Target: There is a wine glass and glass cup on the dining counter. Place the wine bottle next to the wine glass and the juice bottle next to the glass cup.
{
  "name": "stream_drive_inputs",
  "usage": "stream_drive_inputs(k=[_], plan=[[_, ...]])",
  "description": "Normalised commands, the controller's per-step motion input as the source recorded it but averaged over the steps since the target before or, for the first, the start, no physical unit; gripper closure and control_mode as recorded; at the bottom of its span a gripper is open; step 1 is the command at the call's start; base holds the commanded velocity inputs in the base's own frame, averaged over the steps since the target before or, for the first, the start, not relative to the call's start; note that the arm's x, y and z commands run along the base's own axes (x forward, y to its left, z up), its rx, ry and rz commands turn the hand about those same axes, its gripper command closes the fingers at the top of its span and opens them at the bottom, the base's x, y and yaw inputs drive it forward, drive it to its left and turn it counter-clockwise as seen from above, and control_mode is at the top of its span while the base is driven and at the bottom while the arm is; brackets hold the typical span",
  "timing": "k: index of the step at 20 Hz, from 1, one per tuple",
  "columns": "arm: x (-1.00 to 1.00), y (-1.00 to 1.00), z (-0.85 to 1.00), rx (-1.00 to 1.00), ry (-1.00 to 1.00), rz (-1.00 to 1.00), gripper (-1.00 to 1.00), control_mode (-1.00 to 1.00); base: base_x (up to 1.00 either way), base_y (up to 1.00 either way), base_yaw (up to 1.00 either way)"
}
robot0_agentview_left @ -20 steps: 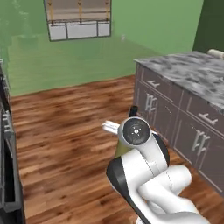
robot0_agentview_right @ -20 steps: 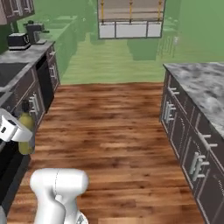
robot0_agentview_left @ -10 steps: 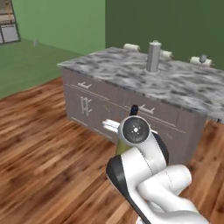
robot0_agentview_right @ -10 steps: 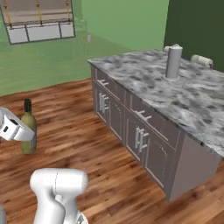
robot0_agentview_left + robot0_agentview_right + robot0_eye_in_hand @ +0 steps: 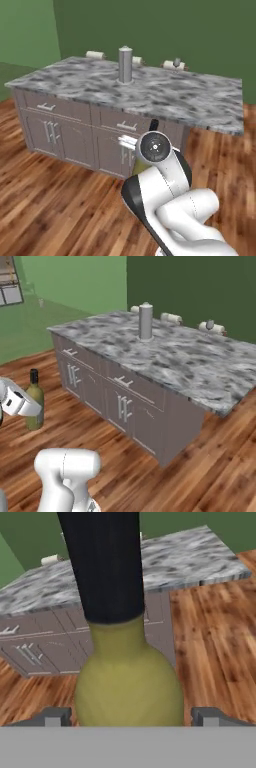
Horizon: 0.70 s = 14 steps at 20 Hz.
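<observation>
My gripper [image 5: 131,717] is shut on the wine bottle [image 5: 127,682], an olive-yellow bottle with a black neck, held upright above the wooden floor. From the right base it shows at the far left, the gripper [image 5: 31,406] clamped around the wine bottle [image 5: 34,398]. Over the arm, just its black top [image 5: 154,124] peeks out. The dining counter [image 5: 165,97] stands ahead of me. On it are a tall grey cylindrical paper towel holder and, near the far edge, a small wine glass [image 5: 176,62] [image 5: 209,324]. The juice bottle is out of view.
The island has grey drawers and cabinet doors [image 5: 125,401] facing me. Light cushioned stools [image 5: 95,54] [image 5: 171,317] line its far side. Wooden floor [image 5: 200,466] runs around the near corner of the island. Green walls stand behind.
The base has turned and the whole view swung from the open floor to the marbled island, now closer and centred. The wine bottle stays in the gripper.
</observation>
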Motion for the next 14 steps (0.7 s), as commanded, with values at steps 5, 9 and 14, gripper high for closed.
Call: stream_drive_inputs(k=[5, 9, 14], plan=[[0.0, 0.0, 0.0, 0.0, 0.0, 0.0, 1.0, 1.0, 0.15, 0.29, -0.41], [0.0, 0.0, 0.0, 0.0, 0.0, 0.0, 1.0, 1.0, 0.22, 0.31, -0.3], [0.0, 0.0, 0.0, 0.0, 0.0, 0.0, 1.0, 1.0, 0.32, 0.04, -0.02]])
